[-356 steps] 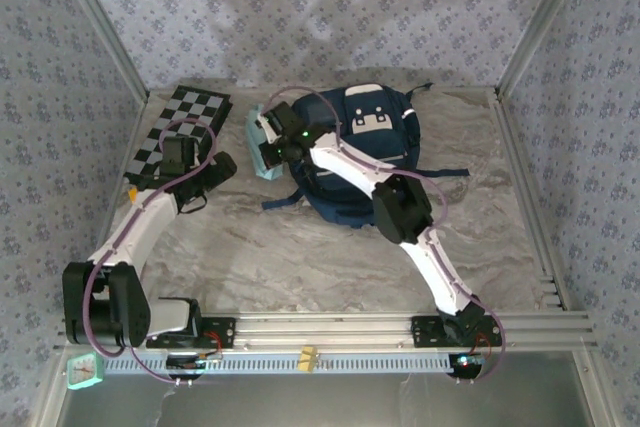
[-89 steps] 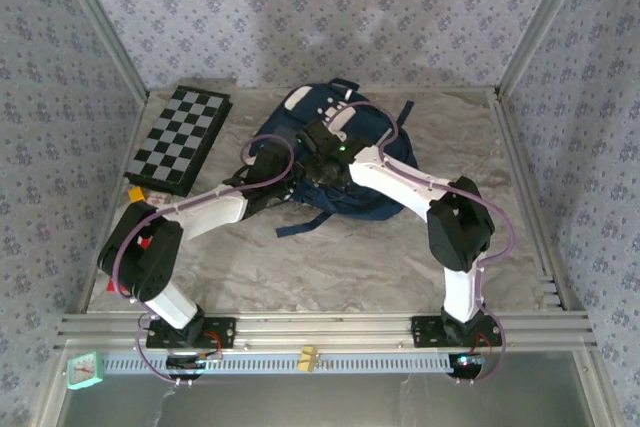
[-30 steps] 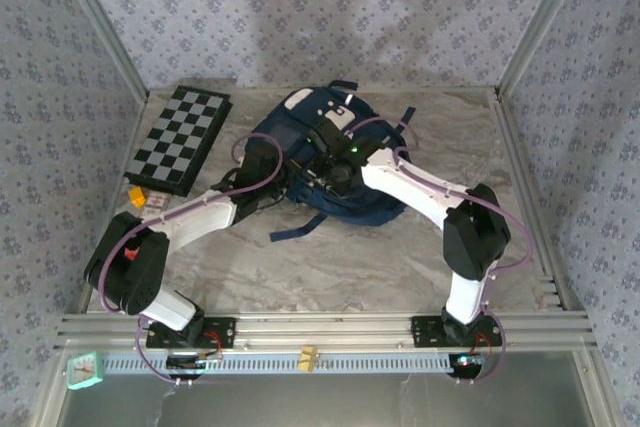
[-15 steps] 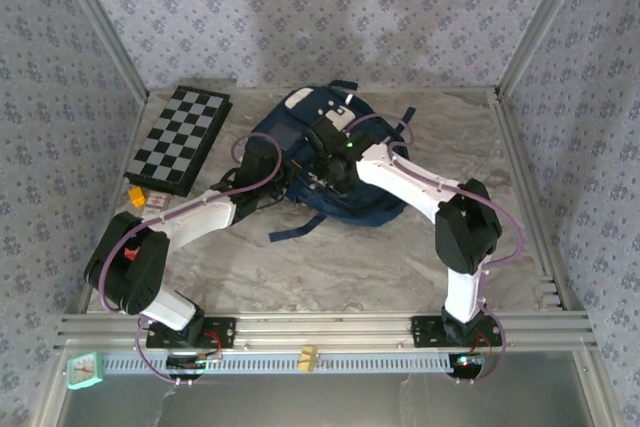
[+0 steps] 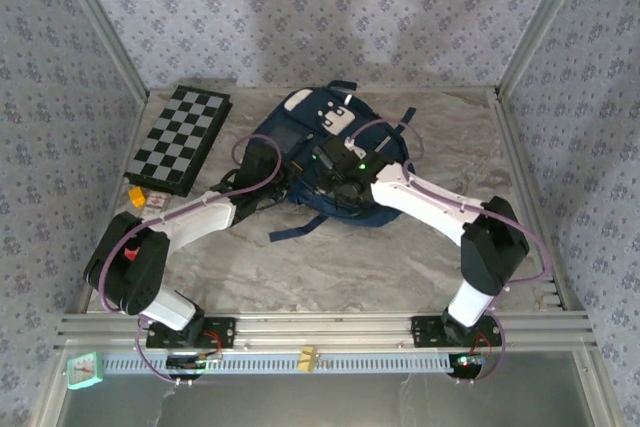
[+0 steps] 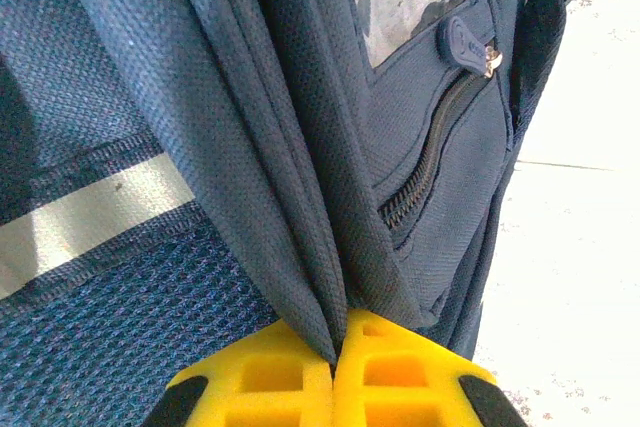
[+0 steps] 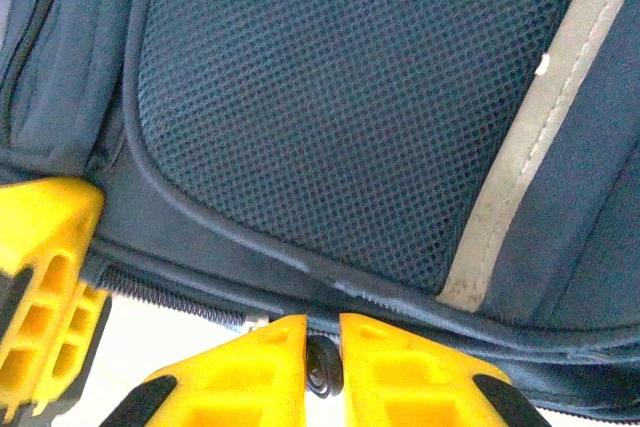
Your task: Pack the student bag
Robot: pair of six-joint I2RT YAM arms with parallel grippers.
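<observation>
The student bag [image 5: 322,125], a navy backpack with a white patch, lies at the back middle of the table. My left gripper [image 5: 283,185] presses against its left side; in the left wrist view the left gripper [image 6: 335,349] is shut on a pinched fold of the navy fabric [image 6: 300,177], beside a zipper [image 6: 430,172] and the white stripe [image 6: 90,219]. My right gripper [image 5: 335,185] sits on the bag's near edge. In the right wrist view the right gripper [image 7: 322,345] is closing on a small black zipper pull [image 7: 324,369] below the mesh pocket [image 7: 350,97].
A folded chessboard [image 5: 181,138] lies at the back left, with a small orange block [image 5: 134,194] and a card [image 5: 156,203] near it. A dark strap [image 5: 300,227] trails from the bag toward me. A teal clock [image 5: 85,371] sits outside the front rail.
My right gripper is closing onto the zipper pull, and the right arm's elbow has swung out to the right and nearer. The left gripper has closed on the fabric.
</observation>
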